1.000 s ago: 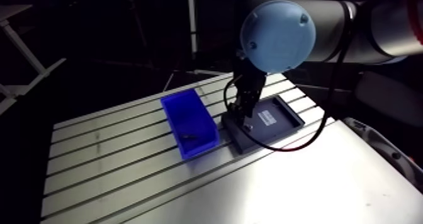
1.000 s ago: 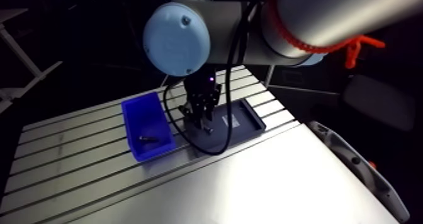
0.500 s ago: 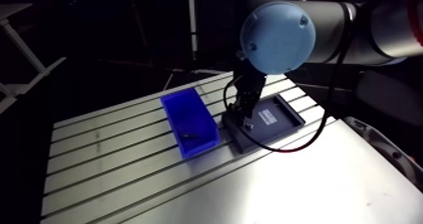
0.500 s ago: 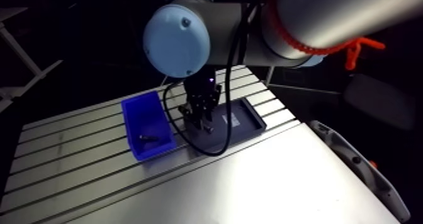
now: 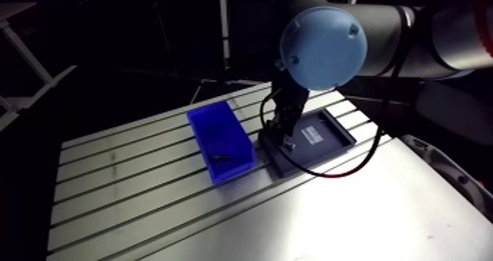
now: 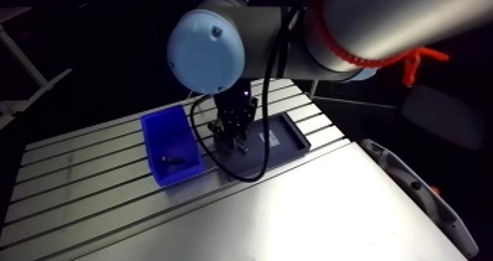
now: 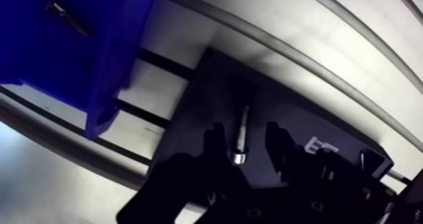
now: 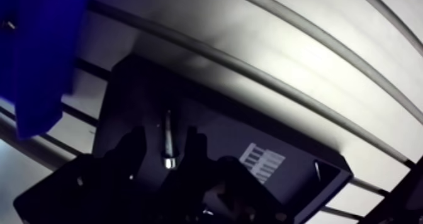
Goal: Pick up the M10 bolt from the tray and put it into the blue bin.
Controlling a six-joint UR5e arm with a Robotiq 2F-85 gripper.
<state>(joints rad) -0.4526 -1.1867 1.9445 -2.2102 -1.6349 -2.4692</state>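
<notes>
- Two dark fingers point(image 7: 214, 148) of the gripper point(image 7: 244, 145) stand spread apart, one on each side of a bolt. They pinch nothing, and neither appears to press on it.
- The bolt point(image 7: 241, 131) is slim and silvery, with a long straight shank and a small rounded head that catches the light.
- It lies flat on the floor of a tray, between the two fingers. Its head is nearer the gripper's body and its shank points away, ahead of the fingertips.
- The tray point(image 7: 189, 132) is black, shallow and rectangular, with a low raised rim. It sits under the gripper on a slotted metal table point(image 5: 125, 183).
- A white printed label point(image 8: 261, 162) lies on the tray floor, beside one finger, on the side away from the bin.
- The bin point(image 5: 213, 128) is blue and open-topped. It stands on the table just beside the tray, out past the other finger.
- One small metal piece point(image 5: 220, 158) lies on the bin's floor. It is another bolt.
</notes>
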